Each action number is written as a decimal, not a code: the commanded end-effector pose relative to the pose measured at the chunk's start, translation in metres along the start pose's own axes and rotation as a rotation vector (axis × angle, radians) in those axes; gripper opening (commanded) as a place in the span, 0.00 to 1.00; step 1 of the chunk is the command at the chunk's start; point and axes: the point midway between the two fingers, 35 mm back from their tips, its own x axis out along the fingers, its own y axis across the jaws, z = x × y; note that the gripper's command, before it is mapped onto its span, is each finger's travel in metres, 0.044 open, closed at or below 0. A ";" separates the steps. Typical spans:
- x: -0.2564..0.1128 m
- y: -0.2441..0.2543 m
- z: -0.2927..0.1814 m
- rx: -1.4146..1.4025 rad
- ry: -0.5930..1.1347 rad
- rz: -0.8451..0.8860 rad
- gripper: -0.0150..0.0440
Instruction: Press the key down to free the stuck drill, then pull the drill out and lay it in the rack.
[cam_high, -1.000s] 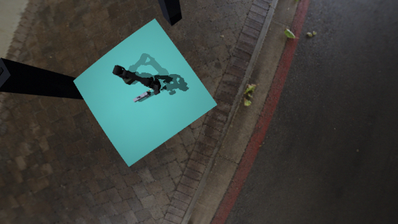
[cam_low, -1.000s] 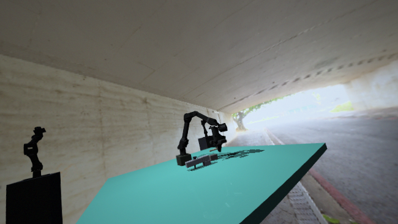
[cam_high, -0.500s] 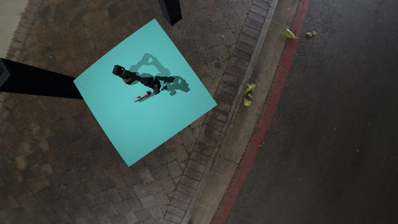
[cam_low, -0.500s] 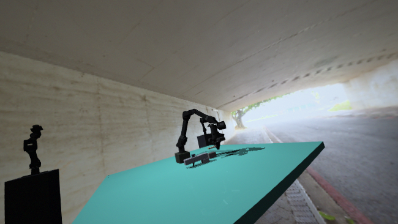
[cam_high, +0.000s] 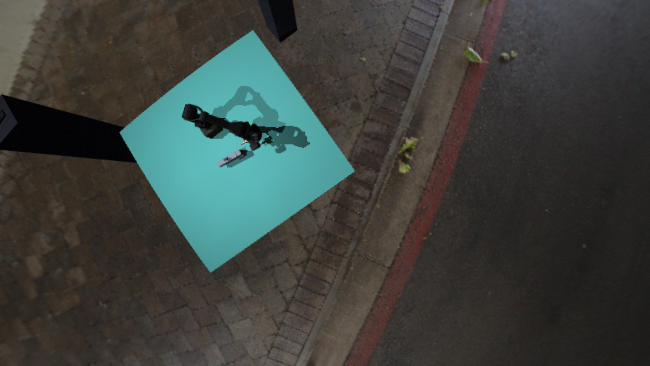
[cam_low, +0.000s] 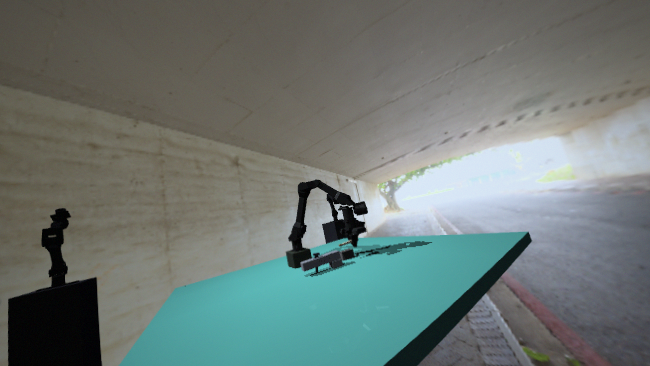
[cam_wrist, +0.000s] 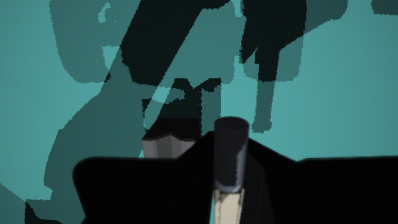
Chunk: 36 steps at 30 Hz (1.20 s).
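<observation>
My gripper (cam_high: 255, 146) (cam_low: 354, 243) (cam_wrist: 222, 138) is shut on the drill (cam_low: 345, 243) (cam_wrist: 231, 155), a slim piece with a dark grey round end and a beige part. It is held across the fingers, above the table and near the dark end of a long grey body (cam_high: 232, 158) (cam_low: 325, 259). The ridged grey end of a dark-topped piece (cam_wrist: 165, 148) shows left of the drill in the wrist view. A small black part stands at the grey body's middle; I cannot tell if it is the key. I cannot make out the rack for certain.
The teal table (cam_high: 210, 220) (cam_low: 260, 310) carries the arm's base (cam_high: 190, 113) (cam_low: 298, 258) and the grey body. The arm's shadow falls beyond the gripper. Two black pedestals (cam_high: 65, 135) (cam_low: 55, 325) stand off the table, one bearing another arm (cam_low: 57, 255).
</observation>
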 end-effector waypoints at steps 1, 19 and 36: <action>-0.002 0.007 0.001 0.003 -0.005 -0.012 0.25; -0.004 0.038 0.007 0.003 -0.006 -0.010 0.25; 0.019 0.038 0.008 0.003 -0.006 -0.010 0.25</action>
